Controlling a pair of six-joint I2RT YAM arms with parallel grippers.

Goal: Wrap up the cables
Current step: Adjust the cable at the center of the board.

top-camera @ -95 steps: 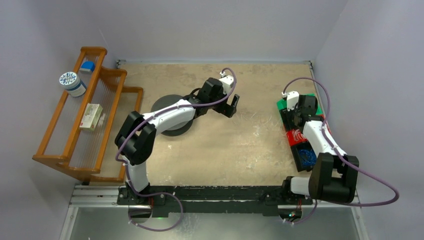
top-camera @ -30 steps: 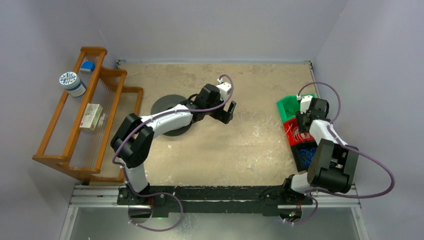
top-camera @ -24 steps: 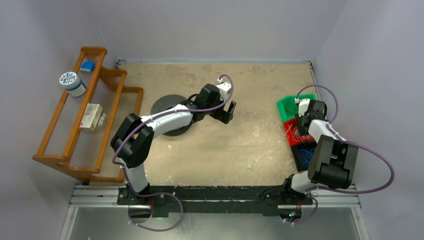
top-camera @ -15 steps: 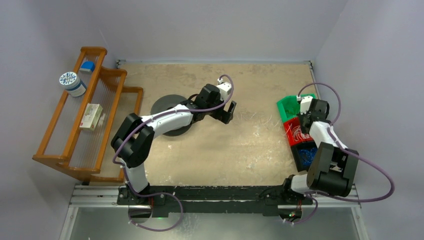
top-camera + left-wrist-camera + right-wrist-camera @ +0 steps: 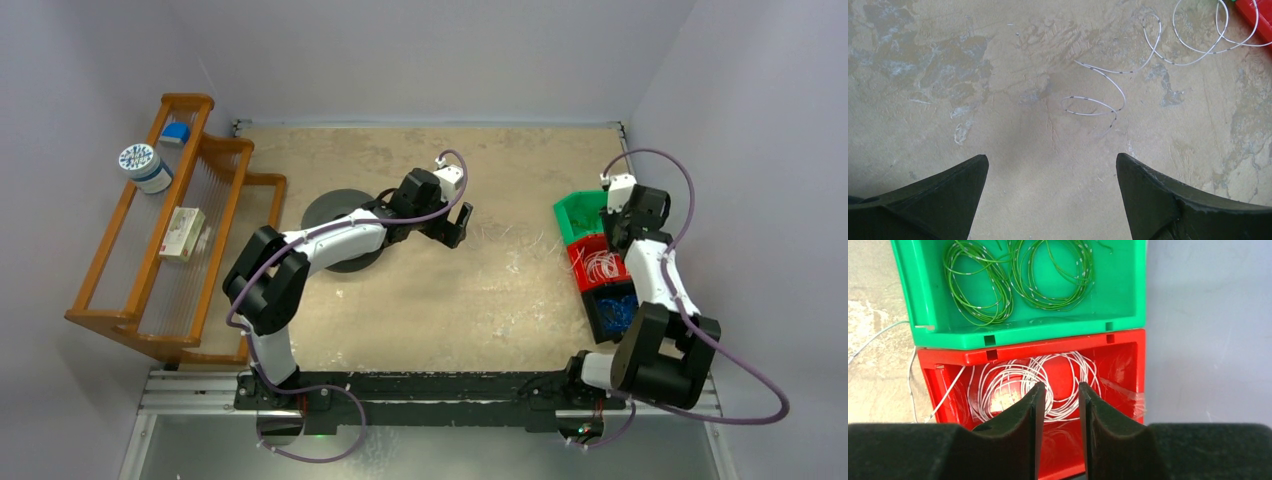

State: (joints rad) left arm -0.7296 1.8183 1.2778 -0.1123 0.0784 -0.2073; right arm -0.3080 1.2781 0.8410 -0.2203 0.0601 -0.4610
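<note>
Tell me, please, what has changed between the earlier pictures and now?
The right gripper has drawn back from the red bin toward the green bin, its jaws slightly apart and empty; the white cables lie in the red bin. The left gripper, wide open, has hardly moved. The bins and the loose cable on the table stayed.

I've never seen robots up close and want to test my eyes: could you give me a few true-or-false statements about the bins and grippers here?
1. The green bin holds coils of green wire. True.
2. The left gripper is shut on a cable. False: it is open above a loose white cable on the table.
3. White cables lie coiled in the red bin. True.
4. The red and green bins stand apart. False: they touch.
</note>
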